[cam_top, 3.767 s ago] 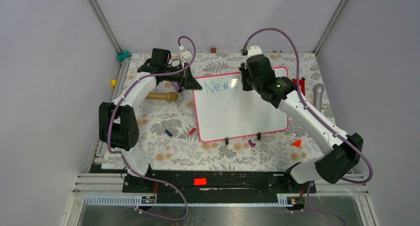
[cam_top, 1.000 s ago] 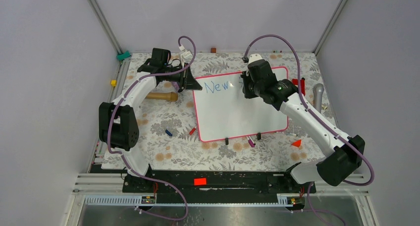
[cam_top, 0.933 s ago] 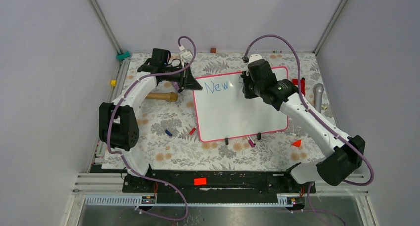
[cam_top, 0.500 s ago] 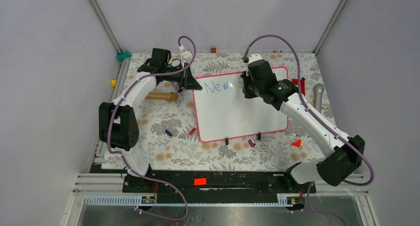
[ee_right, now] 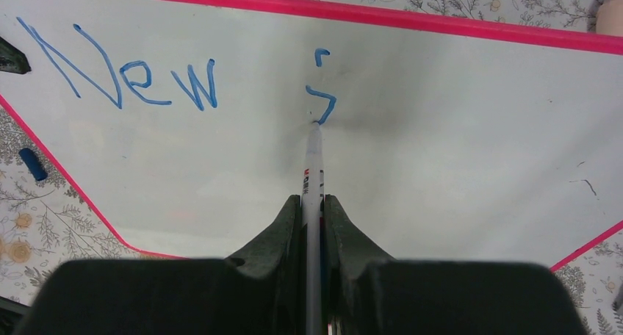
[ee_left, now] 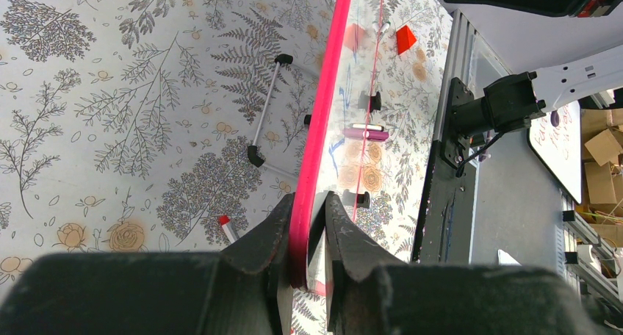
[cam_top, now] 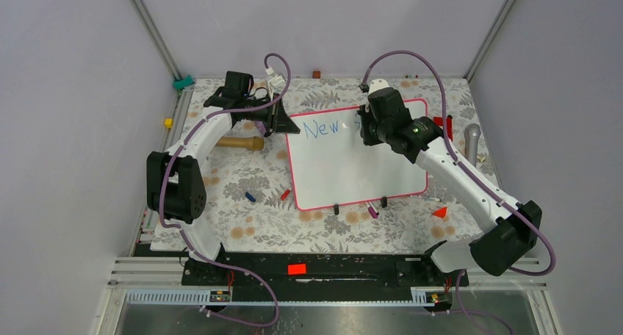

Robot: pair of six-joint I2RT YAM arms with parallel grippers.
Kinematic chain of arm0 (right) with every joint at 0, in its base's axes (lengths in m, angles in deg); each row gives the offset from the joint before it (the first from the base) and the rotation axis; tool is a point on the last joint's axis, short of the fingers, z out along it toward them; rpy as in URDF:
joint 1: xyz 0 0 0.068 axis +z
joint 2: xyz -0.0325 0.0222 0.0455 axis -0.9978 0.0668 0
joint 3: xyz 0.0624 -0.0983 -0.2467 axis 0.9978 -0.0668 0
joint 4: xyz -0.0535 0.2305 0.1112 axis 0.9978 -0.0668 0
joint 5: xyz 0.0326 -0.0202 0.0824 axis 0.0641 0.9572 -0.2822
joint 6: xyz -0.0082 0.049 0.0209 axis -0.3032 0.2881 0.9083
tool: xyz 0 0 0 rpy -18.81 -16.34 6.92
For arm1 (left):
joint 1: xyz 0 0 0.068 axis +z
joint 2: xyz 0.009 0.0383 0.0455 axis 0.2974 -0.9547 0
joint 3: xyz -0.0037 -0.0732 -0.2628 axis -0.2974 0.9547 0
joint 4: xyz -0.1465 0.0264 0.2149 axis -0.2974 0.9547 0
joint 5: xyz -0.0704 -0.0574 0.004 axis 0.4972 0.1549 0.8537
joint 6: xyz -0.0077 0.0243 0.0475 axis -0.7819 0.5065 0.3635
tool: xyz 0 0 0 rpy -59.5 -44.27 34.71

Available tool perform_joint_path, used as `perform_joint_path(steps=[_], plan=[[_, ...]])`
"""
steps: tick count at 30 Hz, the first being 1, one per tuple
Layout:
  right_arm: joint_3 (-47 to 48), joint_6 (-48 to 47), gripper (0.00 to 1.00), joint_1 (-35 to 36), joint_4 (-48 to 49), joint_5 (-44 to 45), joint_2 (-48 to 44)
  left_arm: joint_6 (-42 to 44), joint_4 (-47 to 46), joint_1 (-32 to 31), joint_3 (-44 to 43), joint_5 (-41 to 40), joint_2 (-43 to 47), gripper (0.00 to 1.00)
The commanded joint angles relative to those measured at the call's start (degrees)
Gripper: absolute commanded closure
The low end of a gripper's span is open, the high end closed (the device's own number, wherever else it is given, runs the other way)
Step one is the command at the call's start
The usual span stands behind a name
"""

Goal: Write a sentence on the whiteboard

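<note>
The whiteboard point(cam_top: 367, 170) is propped at a slant over the floral table, white with a pink-red frame point(ee_right: 441, 17). Blue writing on it reads "New" point(ee_right: 125, 74), followed by a dotted "j" stroke point(ee_right: 321, 92); this is the sentence as it stands. My right gripper point(ee_right: 312, 200) is shut on a white marker point(ee_right: 314, 166) whose tip touches the bottom of the "j". From above, the right gripper point(cam_top: 365, 131) hangs over the board's upper middle. My left gripper point(ee_left: 306, 201) is shut on the board's pink edge point(ee_left: 323, 122), at its far left corner point(cam_top: 285, 120).
A wooden roller point(cam_top: 236, 142) lies left of the board. Small markers and caps point(cam_top: 250, 197) point(cam_top: 285, 195) point(cam_top: 372, 212) sit near the board's near edge, with black clips point(cam_top: 336, 209). Red pieces point(cam_top: 440, 212) point(cam_top: 447, 122) and a grey microphone point(cam_top: 471, 140) lie at the right.
Since the earliest frame my right gripper has shifted slightly and a "j" stroke has appeared after "New". Over the last second the right gripper moves a little; the left arm is still.
</note>
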Motion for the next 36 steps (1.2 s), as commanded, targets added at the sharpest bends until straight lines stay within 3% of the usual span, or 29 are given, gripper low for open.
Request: perform_joint_path(steps=[1,14,36], plan=[[4.18,-1.78,1.00,-0.19,-0.13,1.10,-1.89,8.56,2.12,-1.26,0.79,-12.55,-0.15,0.92],[8.14,-1.72,1.00,-0.21,-0.10,1.28,0.90,8.56,2.04,-1.19,0.79,-12.67,-0.06,0.92],[2.69,-1.13,1.00,-0.19,1.45,0.33,-0.75,8.58,2.08,-1.24,0.78,-12.68,-0.07,0.92]])
